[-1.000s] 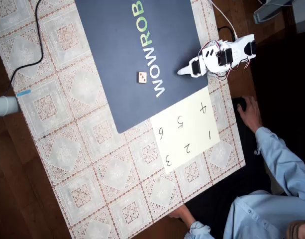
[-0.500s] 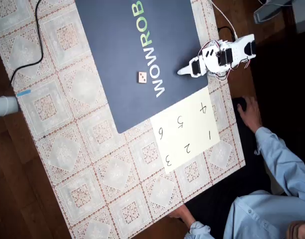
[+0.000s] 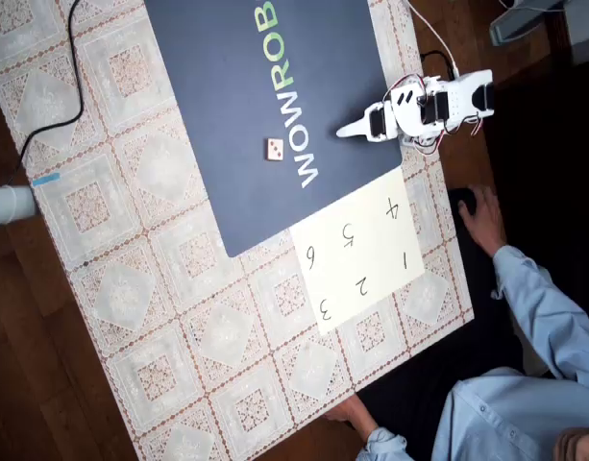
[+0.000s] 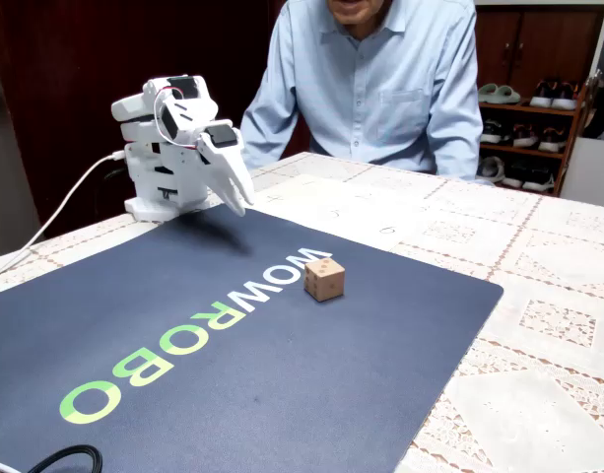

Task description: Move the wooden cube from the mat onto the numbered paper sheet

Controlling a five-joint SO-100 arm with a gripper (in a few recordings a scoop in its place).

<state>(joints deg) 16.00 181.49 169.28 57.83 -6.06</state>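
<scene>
Cube point(image 3: 274, 149) rests on the mat point(image 3: 227, 106) beside the "W" – well apart from the sheet point(image 3: 361, 252). Fingers point(image 4: 234, 192) hover over the mat's edge, slightly open – holding nothing.

Lace tablecloth point(image 3: 159, 317); person in blue shirt point(image 4: 375, 84) behind table.

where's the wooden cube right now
In the overhead view the wooden cube sits on the mat, just left of the white "WOW" lettering, apart from the tool.
</scene>
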